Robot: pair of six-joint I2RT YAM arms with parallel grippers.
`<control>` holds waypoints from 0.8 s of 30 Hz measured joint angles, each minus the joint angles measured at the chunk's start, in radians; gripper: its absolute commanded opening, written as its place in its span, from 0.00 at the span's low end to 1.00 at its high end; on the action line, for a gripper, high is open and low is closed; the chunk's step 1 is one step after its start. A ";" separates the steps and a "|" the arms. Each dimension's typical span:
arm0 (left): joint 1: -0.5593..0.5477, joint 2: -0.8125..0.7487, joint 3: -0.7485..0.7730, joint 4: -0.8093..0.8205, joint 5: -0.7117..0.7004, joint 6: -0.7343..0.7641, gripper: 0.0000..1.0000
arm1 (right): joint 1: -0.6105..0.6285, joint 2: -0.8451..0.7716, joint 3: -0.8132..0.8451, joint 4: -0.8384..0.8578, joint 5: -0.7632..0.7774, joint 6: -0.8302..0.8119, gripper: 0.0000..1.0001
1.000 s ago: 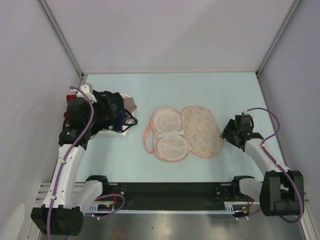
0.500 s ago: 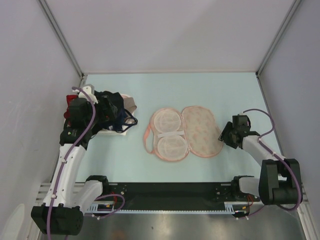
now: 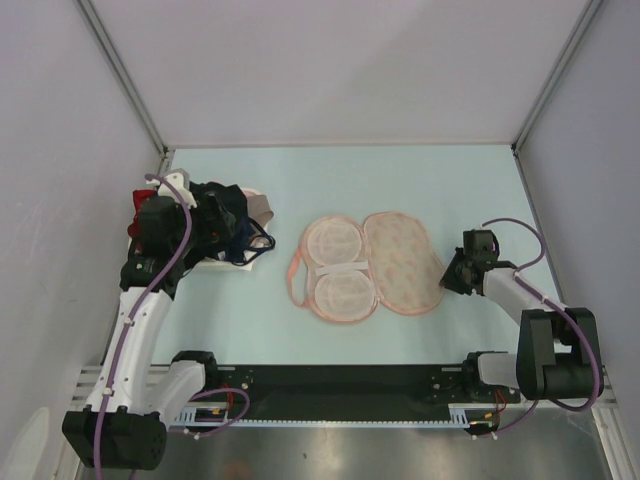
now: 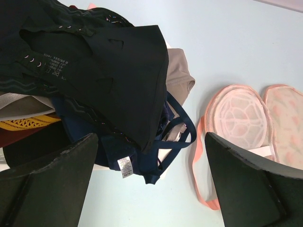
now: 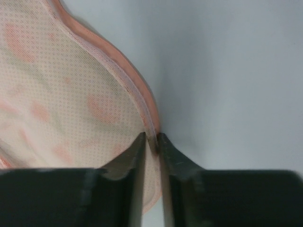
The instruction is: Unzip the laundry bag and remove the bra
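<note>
One half of the open laundry bag (image 3: 405, 262), a flat beige-pink oval with red-orange motifs, lies mid-table. Joined to its left side lies the other half (image 3: 333, 268), with two round white mesh panels and a pink strap. My right gripper (image 3: 447, 280) is low at the bag's right edge. In the right wrist view its fingertips (image 5: 151, 139) pinch the pink zip rim of the bag (image 5: 71, 85). My left gripper (image 3: 213, 226) hangs open over the garment heap, nothing between its fingers (image 4: 47, 179). The left wrist view also shows both halves of the bag (image 4: 289, 118).
A heap of black, navy, red and yellow garments (image 3: 235, 225) sits at the table's left side, seen close up as the heap (image 4: 94, 71) under the left wrist. Grey walls close in on the left, right and back of the table (image 3: 400, 180).
My right gripper slid left and down to the bag's right edge and its jaws narrowed onto the pink rim. The left arm and bag have not moved.
</note>
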 measured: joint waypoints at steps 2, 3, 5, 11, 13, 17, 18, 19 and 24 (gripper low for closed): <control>0.000 0.001 0.000 0.000 0.000 0.000 1.00 | 0.000 0.005 0.000 0.001 -0.004 -0.002 0.03; 0.000 0.002 -0.001 0.000 0.000 0.000 1.00 | 0.000 0.006 0.000 0.001 -0.006 -0.003 0.01; 0.000 0.004 -0.001 0.000 0.000 0.000 1.00 | 0.000 0.006 0.001 0.000 -0.006 -0.006 0.00; 0.000 0.005 -0.003 0.000 0.000 0.000 1.00 | 0.000 -0.023 0.037 -0.055 0.003 -0.008 0.00; 0.000 0.005 -0.003 0.000 0.000 0.000 1.00 | 0.000 -0.061 0.063 -0.078 0.010 -0.011 0.00; 0.000 0.005 -0.003 0.000 0.001 0.000 1.00 | 0.000 -0.150 0.126 -0.117 0.047 -0.025 0.00; 0.000 0.005 -0.003 0.000 0.001 0.000 1.00 | 0.000 -0.167 0.143 -0.126 0.060 -0.030 0.00; 0.000 0.005 -0.003 0.000 0.001 0.000 1.00 | 0.000 -0.180 0.158 -0.132 0.073 -0.034 0.00; 0.000 0.005 -0.004 0.000 0.001 0.000 1.00 | 0.000 -0.217 0.211 -0.166 0.131 -0.055 0.00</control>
